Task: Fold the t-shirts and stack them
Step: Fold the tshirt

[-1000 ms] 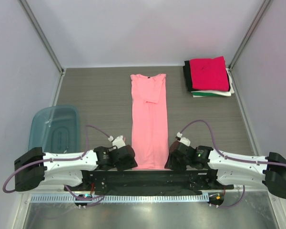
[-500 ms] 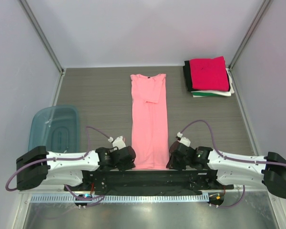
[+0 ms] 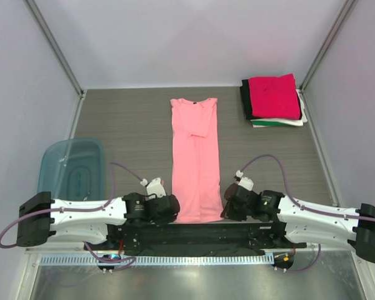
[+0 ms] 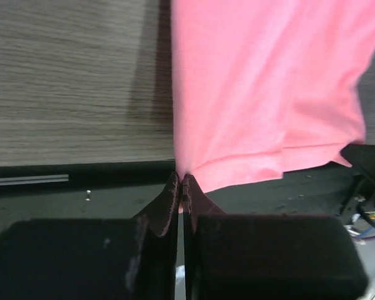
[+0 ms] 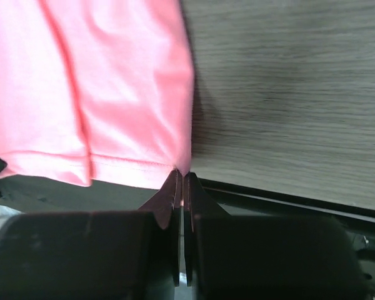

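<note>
Both grippers have closed over the last second, from roughly half open to fully pinched, while the arms themselves have barely shifted along the near edge of the desk (image 3: 125, 125). The left gripper (image 4: 181, 181) has its jaws pressed together on the near left corner of the salmon-pink t-shirt (image 3: 195, 156), with the hem cloth running down into the seam between the fingertips. The right gripper (image 5: 180, 176) is pinched tight in the same way on the near right corner of the hem.

The shirt lies flat in the middle of the desk as a long narrow strip. Its collar is at the far end, a sleeve is folded in over the body, and the hem reaches just past the desk's near edge.

At the far right corner sits the stack of folded t-shirts (image 3: 274, 100), magenta-red on top with black, white and green edges showing beneath, well apart from the pink one. A translucent blue bin (image 3: 72, 169) rests at the near left, beside the left arm.
</note>
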Robot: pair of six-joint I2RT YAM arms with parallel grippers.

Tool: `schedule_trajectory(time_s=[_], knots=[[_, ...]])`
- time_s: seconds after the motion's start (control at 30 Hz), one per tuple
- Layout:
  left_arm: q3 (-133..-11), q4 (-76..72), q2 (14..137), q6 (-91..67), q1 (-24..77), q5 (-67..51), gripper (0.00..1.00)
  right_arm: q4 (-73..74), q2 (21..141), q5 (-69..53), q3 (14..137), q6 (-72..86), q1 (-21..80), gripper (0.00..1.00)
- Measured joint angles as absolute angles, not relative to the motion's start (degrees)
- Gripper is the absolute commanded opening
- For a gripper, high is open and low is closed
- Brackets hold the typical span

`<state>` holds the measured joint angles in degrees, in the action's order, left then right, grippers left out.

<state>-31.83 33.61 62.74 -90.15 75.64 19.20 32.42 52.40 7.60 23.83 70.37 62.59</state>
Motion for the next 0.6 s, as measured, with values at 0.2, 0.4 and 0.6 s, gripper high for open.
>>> schedule_trajectory(time_s=[0.2, 0.4, 0.6], knots=[[-41.3, 42.1, 62.5, -89.7, 75.7, 23.7, 0.01, 37.8, 51.5, 11.7, 31.7, 69.3, 62.6, 0.01], [-49.1, 48.1, 62.5, -85.8, 73.0, 27.5, 0.02, 42.8, 53.4, 17.4, 41.8, 65.9, 61.9, 0.01], [-55.1, 48.7, 64.0, -76.9, 62.1, 27.2, 0.02, 44.2, 61.3, 19.6, 51.4, 58.0, 53.5, 0.01]])
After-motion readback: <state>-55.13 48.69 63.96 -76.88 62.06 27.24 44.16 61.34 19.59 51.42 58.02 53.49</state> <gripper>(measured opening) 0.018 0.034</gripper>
